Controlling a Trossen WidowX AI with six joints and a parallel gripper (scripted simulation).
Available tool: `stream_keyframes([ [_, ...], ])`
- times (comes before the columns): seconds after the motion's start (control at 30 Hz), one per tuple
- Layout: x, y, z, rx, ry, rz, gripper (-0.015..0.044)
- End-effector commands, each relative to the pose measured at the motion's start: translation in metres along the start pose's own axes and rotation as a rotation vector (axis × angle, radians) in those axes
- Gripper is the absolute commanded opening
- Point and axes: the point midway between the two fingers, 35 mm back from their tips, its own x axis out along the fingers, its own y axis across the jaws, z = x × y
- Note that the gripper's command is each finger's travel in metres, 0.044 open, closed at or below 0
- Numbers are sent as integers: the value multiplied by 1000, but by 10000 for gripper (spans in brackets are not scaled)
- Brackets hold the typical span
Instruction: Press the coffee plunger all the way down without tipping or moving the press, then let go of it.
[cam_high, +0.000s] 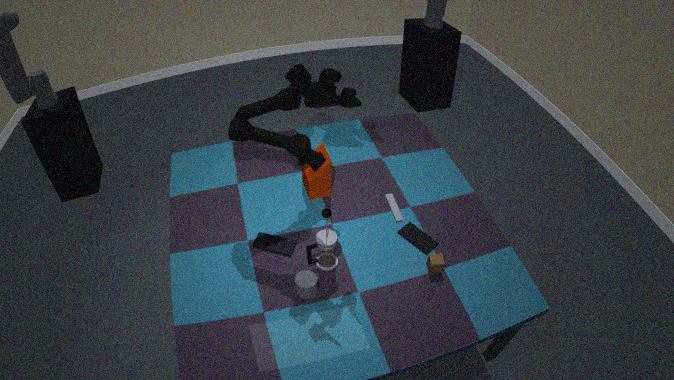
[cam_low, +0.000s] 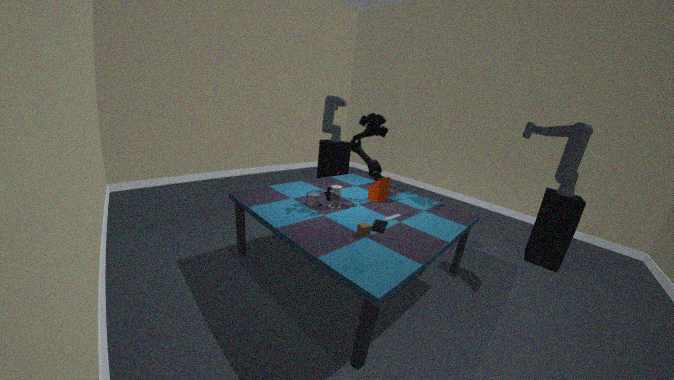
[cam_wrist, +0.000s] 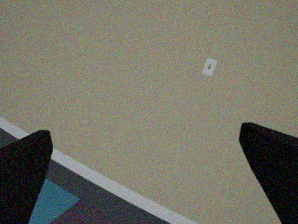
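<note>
Tool (cam_high: 345, 95) open, raised behind table (cam_high: 510, 295) far edge, well apart from press (cam_high: 326, 250).

Both fingers cut off by wrist view's lower corners, coffee press (cam_low: 335, 196) too small in exterior view to read plunger height, worktop (cam_high: 210, 350) near edge cropped in top view.

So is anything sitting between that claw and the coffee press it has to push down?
The orange box stands on the table roughly between the arm's base and the coffee press, close behind the plunger knob. The claw hangs open and raised far back, so it may have to come over that box.
</note>
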Motion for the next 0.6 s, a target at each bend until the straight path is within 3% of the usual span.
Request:
stream_keyframes([
  [0.0,20,-8,-50,111,191,-74,440],
  [0.33,29,-42,-208,433,707,-458,440],
  [0.57,24,-37,-244,471,770,-518,440],
])
